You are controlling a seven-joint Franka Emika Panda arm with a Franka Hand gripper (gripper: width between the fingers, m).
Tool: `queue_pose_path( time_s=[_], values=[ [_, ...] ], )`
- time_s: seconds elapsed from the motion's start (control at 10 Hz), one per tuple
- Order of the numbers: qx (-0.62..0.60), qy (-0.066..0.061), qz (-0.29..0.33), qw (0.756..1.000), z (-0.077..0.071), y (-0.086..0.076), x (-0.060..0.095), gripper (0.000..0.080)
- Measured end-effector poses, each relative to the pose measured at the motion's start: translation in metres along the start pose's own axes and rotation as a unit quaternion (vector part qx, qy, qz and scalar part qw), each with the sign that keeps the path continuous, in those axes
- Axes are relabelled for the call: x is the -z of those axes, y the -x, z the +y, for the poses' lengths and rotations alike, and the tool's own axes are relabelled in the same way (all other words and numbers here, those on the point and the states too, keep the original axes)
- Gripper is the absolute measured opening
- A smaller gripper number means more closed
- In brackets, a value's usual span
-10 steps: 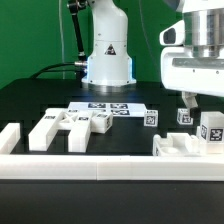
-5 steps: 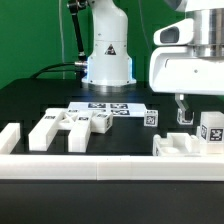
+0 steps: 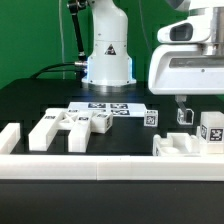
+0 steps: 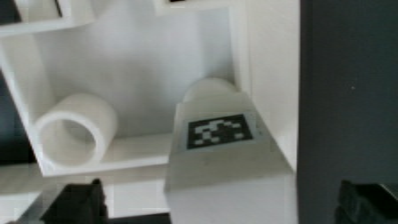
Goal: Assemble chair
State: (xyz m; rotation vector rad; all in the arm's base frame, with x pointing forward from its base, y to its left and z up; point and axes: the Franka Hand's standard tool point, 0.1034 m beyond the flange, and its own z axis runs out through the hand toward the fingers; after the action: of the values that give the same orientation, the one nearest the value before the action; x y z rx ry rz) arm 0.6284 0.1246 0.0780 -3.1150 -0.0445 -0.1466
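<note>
The chair parts are white tagged pieces. A blocky frame part [image 3: 55, 128] and small cubes [image 3: 101, 120] [image 3: 150, 118] lie at the exterior view's left and middle. At the right stands a recessed part [image 3: 178, 146] with one tagged post [image 3: 183, 116] [image 3: 212, 128]. My gripper [image 3: 186, 106] hangs just above the post. In the wrist view a tagged white bar [image 4: 222, 135] lies between my dark fingertips [image 4: 71, 202], with a gap on each side; the gripper [image 4: 217, 205] is open and holds nothing. A round white peg [image 4: 71, 130] sits in the recessed slab [image 4: 151, 60] beside the bar.
The marker board [image 3: 108, 107] lies flat in front of the robot base [image 3: 107, 55]. A long plain white border rail [image 3: 100, 166] runs along the front, with a raised end [image 3: 8, 138] at the exterior view's left.
The gripper has turned in place, over the right-hand post. The parts on the table have not moved.
</note>
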Motion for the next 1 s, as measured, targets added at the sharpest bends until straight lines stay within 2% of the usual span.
queue_pose_path(
  time_s=[0.2, 0.4, 0.5, 0.6, 1.0],
  values=[
    [0.027, 0.003, 0.000, 1.000, 0.0006, 0.0000, -0.0001, 0.0648],
    [0.020, 0.002, 0.000, 1.000, 0.0007, 0.0000, -0.0001, 0.0375],
    [0.012, 0.002, 0.000, 1.000, 0.0006, 0.0000, -0.0001, 0.0375],
    [0.009, 0.002, 0.000, 1.000, 0.0007, 0.0001, -0.0001, 0.0289],
    [-0.137, -0.002, -0.001, 0.991, -0.0012, 0.0005, -0.0002, 0.0289]
  ],
)
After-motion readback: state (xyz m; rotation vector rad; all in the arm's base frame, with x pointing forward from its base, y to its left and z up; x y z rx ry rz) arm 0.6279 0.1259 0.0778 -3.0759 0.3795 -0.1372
